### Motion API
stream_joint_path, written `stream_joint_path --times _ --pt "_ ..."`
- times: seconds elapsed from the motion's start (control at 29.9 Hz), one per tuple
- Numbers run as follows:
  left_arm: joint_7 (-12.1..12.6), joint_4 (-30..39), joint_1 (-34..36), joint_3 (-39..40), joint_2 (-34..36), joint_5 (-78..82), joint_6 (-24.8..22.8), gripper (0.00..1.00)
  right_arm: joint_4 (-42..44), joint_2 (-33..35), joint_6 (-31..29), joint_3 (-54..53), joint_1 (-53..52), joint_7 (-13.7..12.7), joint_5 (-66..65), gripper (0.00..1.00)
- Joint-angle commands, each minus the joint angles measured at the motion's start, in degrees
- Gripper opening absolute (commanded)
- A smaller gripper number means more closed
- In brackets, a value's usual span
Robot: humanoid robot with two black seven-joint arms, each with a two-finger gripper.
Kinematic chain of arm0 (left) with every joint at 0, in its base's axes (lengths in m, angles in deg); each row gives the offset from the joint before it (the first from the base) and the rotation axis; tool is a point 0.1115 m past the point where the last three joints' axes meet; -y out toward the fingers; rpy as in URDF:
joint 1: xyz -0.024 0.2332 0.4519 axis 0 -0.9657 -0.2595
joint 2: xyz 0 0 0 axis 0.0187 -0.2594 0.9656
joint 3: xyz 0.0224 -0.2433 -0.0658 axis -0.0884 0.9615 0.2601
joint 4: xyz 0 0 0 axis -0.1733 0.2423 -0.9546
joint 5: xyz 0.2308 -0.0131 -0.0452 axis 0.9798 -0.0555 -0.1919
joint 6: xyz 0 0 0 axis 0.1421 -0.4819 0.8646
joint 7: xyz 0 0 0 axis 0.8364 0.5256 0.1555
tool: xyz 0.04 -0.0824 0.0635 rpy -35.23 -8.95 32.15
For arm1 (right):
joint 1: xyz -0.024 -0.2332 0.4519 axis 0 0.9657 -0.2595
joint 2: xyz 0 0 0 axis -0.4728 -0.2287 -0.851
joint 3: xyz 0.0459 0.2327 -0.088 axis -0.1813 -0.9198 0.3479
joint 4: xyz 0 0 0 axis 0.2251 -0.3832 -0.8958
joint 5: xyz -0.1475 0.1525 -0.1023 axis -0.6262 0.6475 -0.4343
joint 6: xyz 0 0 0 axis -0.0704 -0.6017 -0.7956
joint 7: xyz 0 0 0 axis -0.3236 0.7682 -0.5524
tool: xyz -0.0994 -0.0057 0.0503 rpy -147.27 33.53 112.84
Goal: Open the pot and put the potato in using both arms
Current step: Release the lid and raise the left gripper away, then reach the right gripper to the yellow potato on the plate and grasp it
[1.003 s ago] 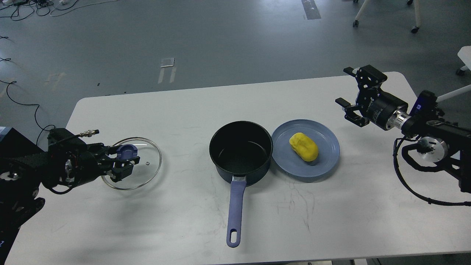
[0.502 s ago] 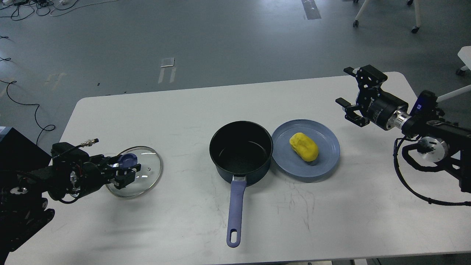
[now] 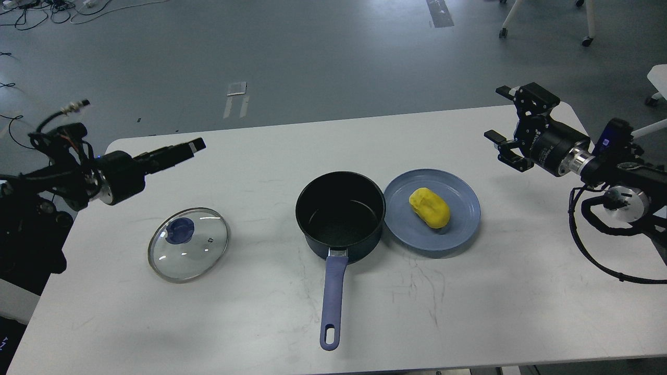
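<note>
Pot [image 3: 341, 215] is sitting open mid-table [image 3: 260, 156], handle [image 3: 332, 299] pointing toward the robot. Glass lid [image 3: 188, 244] is lying flat to its left, w/ nothing gripping it. Potato [image 3: 429, 207] is resting on blue plate [image 3: 458, 219], to pot's right. Left gripper [image 3: 174, 151] is hovering above lid, seen side-on; can't tell its gap. Right gripper [image 3: 508, 117] is hanging spread wide, empty. No readable labels.

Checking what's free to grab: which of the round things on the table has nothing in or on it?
The pot: its dark inside is bare. The plate carries the potato, and the glass lid bears its blue knob.
</note>
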Motion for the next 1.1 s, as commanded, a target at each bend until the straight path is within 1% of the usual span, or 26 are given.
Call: stream_joint_path --times 0.0,0.07,0.2,0.27,0.3,0.47,0.54,0.6,0.64,0.77,0.9,1.07 --pt "-0.01 -0.48 2.11 0.28 -0.26 -19.91 -5.56 0.98 -1.25 1.77 0.03 2.42 -2.42 0.0 -7.1 1.0" --pt "-0.01 -0.66 1.84 0.37 -0.96 -28.87 -5.56 0.98 -3.17 2.21 0.12 7.67 -5.14 0.0 -16.66 1.0" --pt "-0.01 -1.19 0.79 0.55 -2.55 -33.65 -5.56 0.98 -6.25 4.05 0.29 14.9 -10.06 0.0 -26.79 1.0" --pt "-0.01 -0.75 -1.4 0.72 -2.9 -37.33 -5.56 0.98 -7.58 4.32 0.47 22.08 -15.76 0.0 -32.23 1.0" --pt "-0.01 -0.49 -1.93 0.81 -2.9 -38.04 -5.56 0.98 -7.58 4.23 0.56 24.03 -17.44 0.0 -33.22 1.0" --pt "-0.01 0.04 -3.26 3.01 -2.99 -39.55 -5.56 0.98 -8.46 1.69 1.35 39.23 -29.83 0.0 -39.28 1.0" --pt "-0.01 0.13 -3.34 3.54 -2.99 -39.55 -5.56 0.98 -8.55 -1.64 2.31 47.21 -35.19 0.0 -42.35 1.0" --pt "-0.01 0.13 -3.34 3.71 -2.99 -39.55 -5.56 0.98 -8.46 -4.11 3.1 50.75 -36.52 0.0 -43.42 1.0" --pt "-0.01 0.22 -3.34 4.15 -3.07 -39.55 -5.56 0.98 -8.29 -6.82 4.5 54.08 -37.14 0.0 -44.03 1.0" --pt "-0.01 1.1 -3.43 4.42 -3.07 -39.55 -5.56 0.98 -7.59 -13.77 9.07 62.35 -37.5 0.0 -44.21 1.0" --pt "-0.01 1.27 -3.61 4.42 -2.99 -39.55 -5.56 0.98 -5.74 -17.55 11.8 64.48 -37.06 0.0 -44.12 1.0" --pt "-0.01 1.36 -3.61 4.5 -2.99 -39.55 -5.56 0.98 -3.45 -20.28 12.16 64.83 -36.27 0.0 -43.86 1.0"
